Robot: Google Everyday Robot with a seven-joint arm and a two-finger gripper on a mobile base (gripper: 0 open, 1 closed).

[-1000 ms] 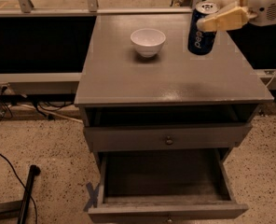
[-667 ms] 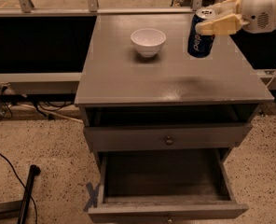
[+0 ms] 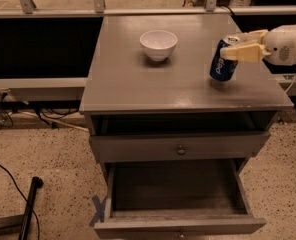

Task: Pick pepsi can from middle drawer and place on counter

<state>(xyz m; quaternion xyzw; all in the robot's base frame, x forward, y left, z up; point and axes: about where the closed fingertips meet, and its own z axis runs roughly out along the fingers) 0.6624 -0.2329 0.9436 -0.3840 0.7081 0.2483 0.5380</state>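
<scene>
1. Against the earlier frames, the pepsi can (image 3: 223, 60) is recorded lower and further toward 6 o'clock, closer to the surface of the desk (image 3: 138, 84). The bowl (image 3: 158, 44) and both drawers are unchanged.
2. The end effector (image 3: 235, 45) is seen at the 3 o'clock side of the desk, its arm entering from 3 o'clock. Its fingers are opening around the upper part of the pepsi can, one on either side.
3. The pepsi can is tilted, its silver top leaning toward 1 o'clock. Its base is at or just above the desk; contact cannot be confirmed. A shadow is noted directly under it.
4. The can is near the 3 o'clock edge of the desk and apart from the 6 o'clock edge. Bare surface extends from the can toward 6 through 9 o'clock.
5. The bowl stands upright at 10 o'clock of the can, well apart from it.
6. The middle drawer (image 3: 173, 189) is pulled out below the desk at 6 o'clock. Above it the drawer front with a knob (image 3: 181, 150) is closed.
7. On the speckled floor (image 3: 53, 154), at 8 o'clock of the desk, a dark pole (image 3: 29, 204) and a cable (image 3: 3, 170) are noted, clear of the cabinet.
</scene>
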